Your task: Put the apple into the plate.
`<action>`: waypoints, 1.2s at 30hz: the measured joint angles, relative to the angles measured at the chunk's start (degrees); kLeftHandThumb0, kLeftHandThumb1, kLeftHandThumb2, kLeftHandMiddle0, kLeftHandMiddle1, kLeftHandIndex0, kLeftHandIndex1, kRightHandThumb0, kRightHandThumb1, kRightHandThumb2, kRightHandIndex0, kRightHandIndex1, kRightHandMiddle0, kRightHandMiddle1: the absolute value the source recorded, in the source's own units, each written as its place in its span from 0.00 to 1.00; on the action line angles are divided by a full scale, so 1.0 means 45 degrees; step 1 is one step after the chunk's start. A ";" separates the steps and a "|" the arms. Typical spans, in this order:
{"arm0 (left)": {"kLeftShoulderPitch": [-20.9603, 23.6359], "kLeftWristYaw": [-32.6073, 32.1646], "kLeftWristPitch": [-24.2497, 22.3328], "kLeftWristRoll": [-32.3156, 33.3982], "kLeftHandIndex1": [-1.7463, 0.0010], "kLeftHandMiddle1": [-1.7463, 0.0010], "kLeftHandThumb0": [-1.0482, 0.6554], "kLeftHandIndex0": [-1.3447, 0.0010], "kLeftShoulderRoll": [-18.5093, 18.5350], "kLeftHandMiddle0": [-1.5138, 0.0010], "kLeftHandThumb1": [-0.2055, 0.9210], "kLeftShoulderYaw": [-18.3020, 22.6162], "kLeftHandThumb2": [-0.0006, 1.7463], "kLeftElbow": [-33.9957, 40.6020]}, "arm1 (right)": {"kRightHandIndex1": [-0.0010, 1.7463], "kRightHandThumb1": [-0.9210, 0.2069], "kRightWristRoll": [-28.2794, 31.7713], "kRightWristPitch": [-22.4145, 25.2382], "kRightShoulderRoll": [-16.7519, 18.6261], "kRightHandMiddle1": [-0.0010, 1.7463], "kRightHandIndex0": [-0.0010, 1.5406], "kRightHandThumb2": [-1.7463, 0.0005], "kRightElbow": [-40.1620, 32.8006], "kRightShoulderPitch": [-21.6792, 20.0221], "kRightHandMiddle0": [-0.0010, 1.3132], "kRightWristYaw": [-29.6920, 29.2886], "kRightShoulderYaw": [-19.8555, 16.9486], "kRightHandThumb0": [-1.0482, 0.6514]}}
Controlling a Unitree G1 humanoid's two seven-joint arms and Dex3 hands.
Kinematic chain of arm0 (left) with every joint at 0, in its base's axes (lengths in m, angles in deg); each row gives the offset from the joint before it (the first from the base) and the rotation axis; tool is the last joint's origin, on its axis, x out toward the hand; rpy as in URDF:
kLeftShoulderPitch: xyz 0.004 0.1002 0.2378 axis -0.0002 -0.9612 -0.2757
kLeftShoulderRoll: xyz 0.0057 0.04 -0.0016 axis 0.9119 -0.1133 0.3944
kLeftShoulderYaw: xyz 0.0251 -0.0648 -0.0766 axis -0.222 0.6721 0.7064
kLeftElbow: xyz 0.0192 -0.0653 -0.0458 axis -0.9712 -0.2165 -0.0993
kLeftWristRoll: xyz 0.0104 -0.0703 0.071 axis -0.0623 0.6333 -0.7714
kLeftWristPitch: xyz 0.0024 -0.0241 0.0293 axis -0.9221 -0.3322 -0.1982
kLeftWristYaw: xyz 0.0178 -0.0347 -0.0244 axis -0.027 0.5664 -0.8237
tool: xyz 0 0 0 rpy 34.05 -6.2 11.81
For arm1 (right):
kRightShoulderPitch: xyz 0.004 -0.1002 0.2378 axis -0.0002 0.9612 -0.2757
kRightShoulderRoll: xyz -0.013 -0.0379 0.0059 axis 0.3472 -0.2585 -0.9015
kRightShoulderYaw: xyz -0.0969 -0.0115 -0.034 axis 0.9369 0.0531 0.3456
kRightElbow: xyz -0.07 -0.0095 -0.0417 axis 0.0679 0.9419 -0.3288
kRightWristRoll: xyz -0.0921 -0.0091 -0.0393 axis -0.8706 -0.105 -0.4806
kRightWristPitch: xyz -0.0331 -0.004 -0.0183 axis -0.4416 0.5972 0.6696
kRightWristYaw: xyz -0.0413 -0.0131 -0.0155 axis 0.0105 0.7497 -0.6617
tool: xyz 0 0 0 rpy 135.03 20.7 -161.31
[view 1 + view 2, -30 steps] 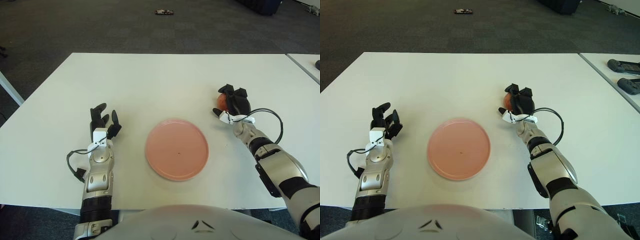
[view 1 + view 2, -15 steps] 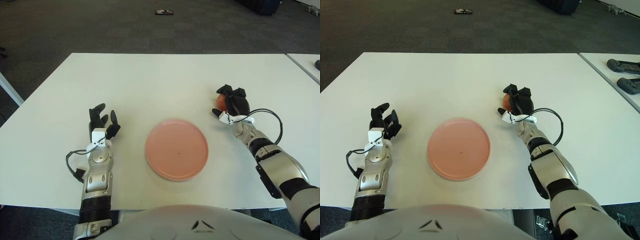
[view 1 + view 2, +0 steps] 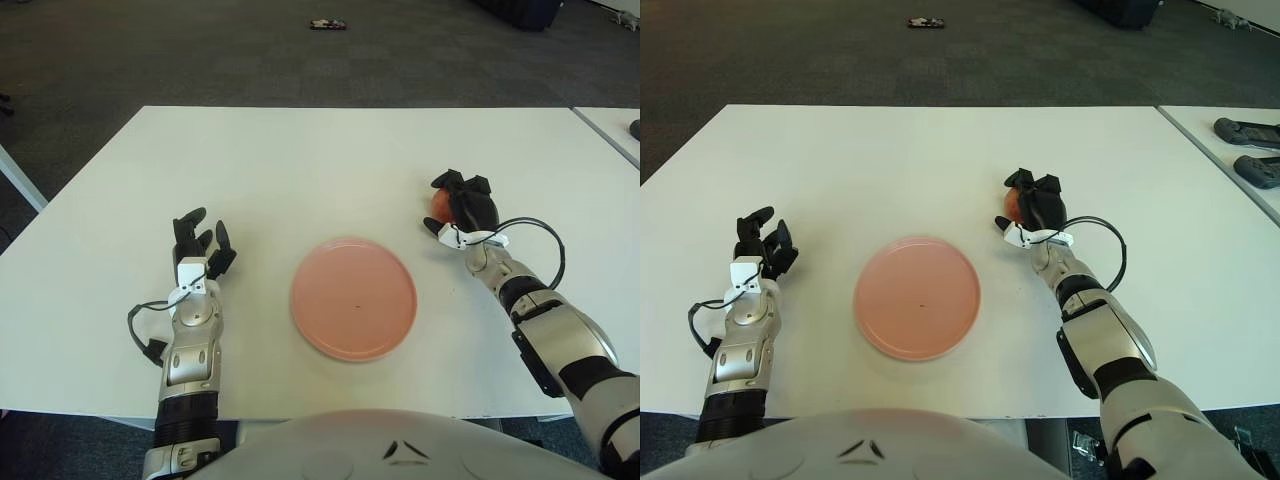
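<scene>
While the small reddish-orange apple (image 3: pixel 441 202) shows against the white rectangular table (image 3: pixel 330 160), to the right of the plate and a little beyond it, the black three-fingered right hand (image 3: pixel 468 205) is draped over its top and near side, its fingers still half open around the fruit so that a patch of red skin shows at the hand's left edge — a grasp that is not yet closed, though whether the apple has left the tabletop cannot be told. Over the last second this hand has barely stirred, creeping only slightly farther over the apple, which suggests the hand is being settled for the grip rather than the carry begun. The round, flat pink plate (image 3: pixel 353 297) lies bare near the table's front edge, well apart from the apple, so the transfer remains to be done: whatever lift is still needed, then a short sweep leftward and toward the robot. The left hand (image 3: pixel 197 247) shows to the left of the plate, fingers loosely spread and holding nothing — it has drifted a little outward and back, playing no part.
</scene>
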 measured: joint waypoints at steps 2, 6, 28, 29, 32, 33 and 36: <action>0.0000 0.0001 0.0037 0.0009 0.43 0.76 0.20 1.00 0.0010 0.78 1.00 0.0005 0.44 -0.0029 | 1.00 0.59 0.0057 -0.0134 0.0005 1.00 0.80 0.20 -0.0034 0.0029 0.50 0.0000 -0.0044 0.33; 0.0000 0.0041 0.0137 0.0019 0.43 0.76 0.20 1.00 0.0043 0.78 1.00 0.0031 0.44 -0.0095 | 1.00 0.61 0.0535 -0.0474 0.0171 1.00 0.79 0.19 -0.0084 0.0049 0.51 -0.0001 -0.0492 0.33; 0.0054 0.0132 0.0511 -0.0013 0.43 0.77 0.21 1.00 0.0220 0.78 1.00 0.0061 0.44 -0.0377 | 1.00 0.59 0.6585 -0.2997 0.2585 1.00 0.81 0.20 -0.2070 0.0602 0.50 0.5359 -0.4825 0.33; 0.0076 0.0125 0.0511 -0.0011 0.43 0.77 0.21 1.00 0.0220 0.78 1.00 0.0068 0.44 -0.0390 | 1.00 0.59 0.6781 -0.2921 0.2747 1.00 0.80 0.21 -0.2424 0.0723 0.49 0.5621 -0.4938 0.33; 0.0116 0.0118 0.0514 -0.0001 0.43 0.78 0.21 1.00 0.0219 0.78 1.00 0.0077 0.44 -0.0419 | 1.00 0.58 0.7375 -0.2587 0.3211 1.00 0.80 0.21 -0.3719 0.1066 0.49 0.6256 -0.5167 0.33; 0.0144 0.0117 0.0515 0.0002 0.42 0.78 0.21 1.00 0.0215 0.78 1.00 0.0074 0.44 -0.0439 | 1.00 0.58 0.7537 -0.2444 0.3346 1.00 0.80 0.21 -0.4117 0.1143 0.49 0.6466 -0.5246 0.33; 0.0175 0.0118 0.0543 0.0021 0.42 0.78 0.20 1.00 0.0208 0.78 1.00 0.0076 0.43 -0.0479 | 1.00 0.57 0.7943 -0.1972 0.3570 1.00 0.79 0.22 -0.5084 0.1241 0.48 0.7006 -0.5437 0.34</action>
